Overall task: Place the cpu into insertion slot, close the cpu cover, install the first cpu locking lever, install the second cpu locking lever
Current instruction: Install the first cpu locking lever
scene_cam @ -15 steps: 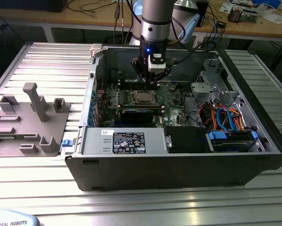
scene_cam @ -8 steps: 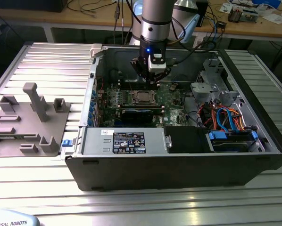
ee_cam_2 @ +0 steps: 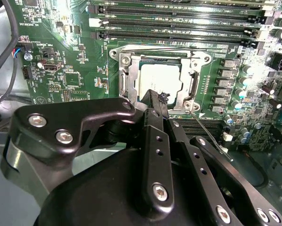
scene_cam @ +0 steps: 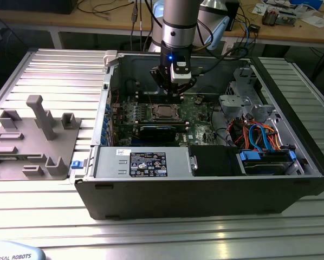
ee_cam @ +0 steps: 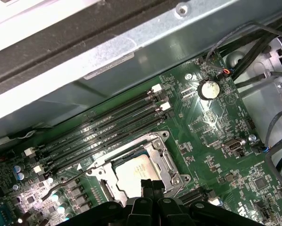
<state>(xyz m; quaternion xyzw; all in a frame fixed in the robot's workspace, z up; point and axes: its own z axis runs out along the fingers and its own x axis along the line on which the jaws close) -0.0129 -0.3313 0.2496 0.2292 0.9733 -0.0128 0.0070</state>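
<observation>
The cpu (ee_cam_2: 161,79) lies flat in the insertion slot (ee_cam_2: 194,84) on the green motherboard; its silver-grey top also shows in the first wrist view (ee_cam: 134,174) and the exterior view (scene_cam: 163,112). The silvery cpu cover (ee_cam_2: 129,77) lies down around it as a frame. One thin wire locking lever (ee_cam_2: 211,136) sticks out free from a socket corner. Another lever (ee_cam_2: 160,48) runs along the socket's edge by the memory slots. My gripper (ee_cam_2: 159,98) is shut and empty, its tips just over the cover's edge beside the cpu, and it hangs above the socket in the exterior view (scene_cam: 173,89).
Long black memory slots (ee_cam: 103,127) run beside the socket. The open computer case (scene_cam: 205,195) has tall walls, a power supply (scene_cam: 146,162) in front and a cable and drive bay (scene_cam: 259,141) at the exterior view's right. A grey parts fixture (scene_cam: 37,135) stands outside.
</observation>
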